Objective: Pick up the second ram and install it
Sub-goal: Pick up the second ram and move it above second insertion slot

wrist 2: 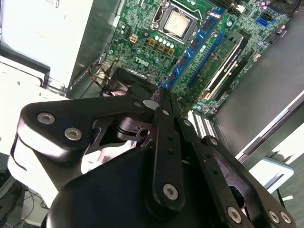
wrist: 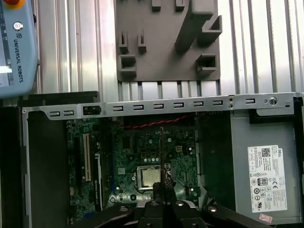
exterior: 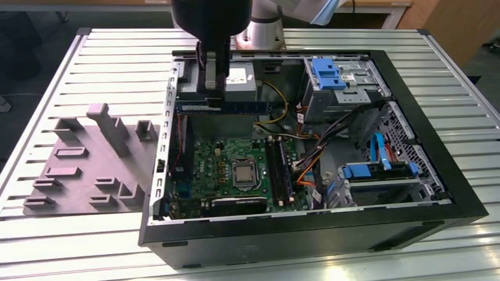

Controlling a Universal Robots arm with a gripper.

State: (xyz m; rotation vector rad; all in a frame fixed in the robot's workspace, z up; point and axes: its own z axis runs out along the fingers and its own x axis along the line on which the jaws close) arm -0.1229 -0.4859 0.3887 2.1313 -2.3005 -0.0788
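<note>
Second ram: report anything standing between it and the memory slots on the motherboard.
Nothing visible does. The end effector grips the second ram above the open case; the memory slots lie uncovered, with orange cables beside them on the exterior view's right, not across.

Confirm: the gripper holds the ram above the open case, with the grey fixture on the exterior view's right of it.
Wrong side. The grey fixture lies on the exterior view's left of the case, as that view shows; the gripper does hold the second ram above it.
</note>
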